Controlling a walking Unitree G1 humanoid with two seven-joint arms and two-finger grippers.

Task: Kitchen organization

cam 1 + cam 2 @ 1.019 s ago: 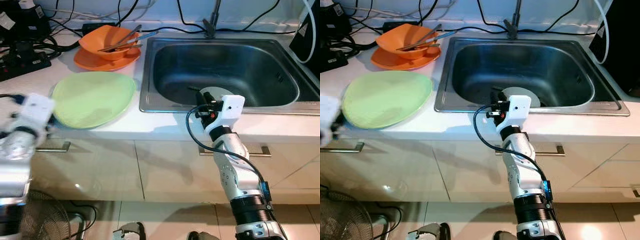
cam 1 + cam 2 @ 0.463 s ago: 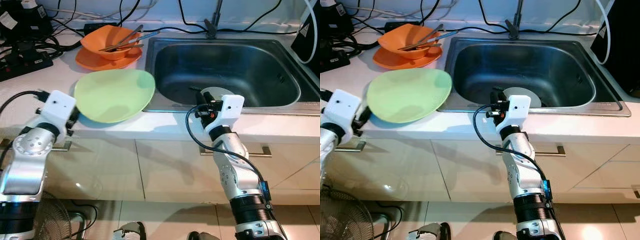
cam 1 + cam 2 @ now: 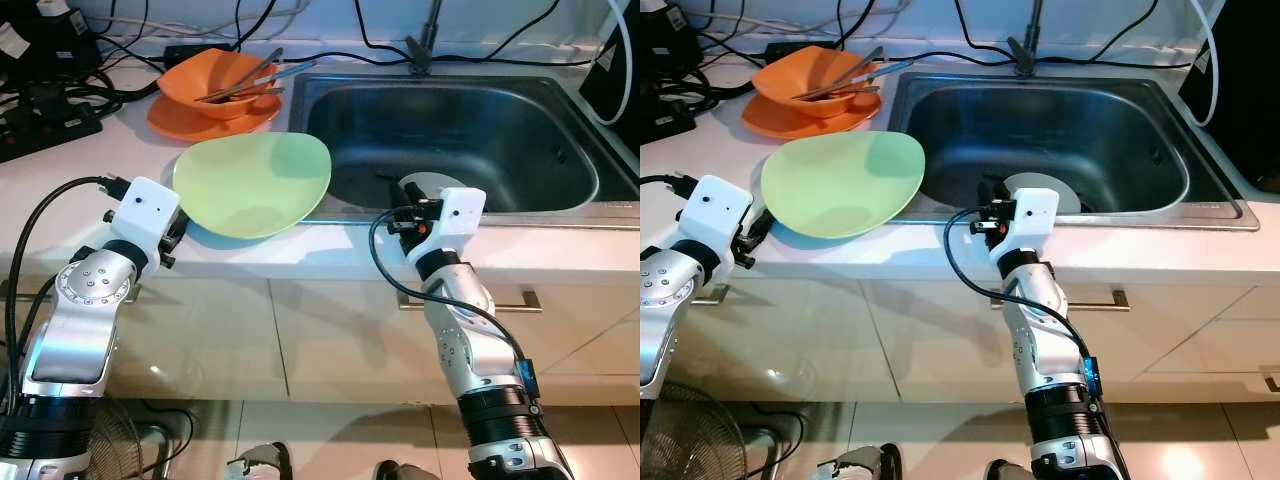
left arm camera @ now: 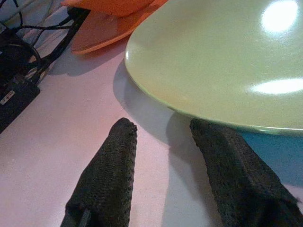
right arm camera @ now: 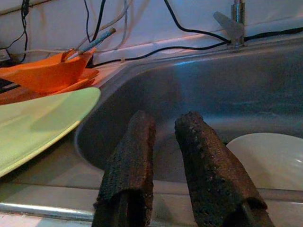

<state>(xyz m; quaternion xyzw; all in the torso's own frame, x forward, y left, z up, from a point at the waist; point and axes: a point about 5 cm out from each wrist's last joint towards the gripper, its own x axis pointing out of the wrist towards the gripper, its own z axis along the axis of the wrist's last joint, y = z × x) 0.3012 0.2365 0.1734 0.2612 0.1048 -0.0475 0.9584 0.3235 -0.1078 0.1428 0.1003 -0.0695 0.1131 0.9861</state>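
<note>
One plate is on the move: the green plate now overhangs the sink's left rim, where a second ago it lay flat on the bench well short of the basin, and half a second ago it had only reached the edge. The left end effector has come in from the robot's left and sits low on the bench just behind the plate's near-left rim, its two black fingers spread with nothing between them — so it looks to be nudging the plate along, not gripping it.

The right end effector holds the same spot at the sink's front lip, fingers slightly parted and empty, pointing into the basin above the white plate lying inside. The orange bowl with its utensils, stacked on the orange plate, is untouched.

My read: the green plate is being slid toward the sink — and the overhang leaves it liable to tip in.
</note>
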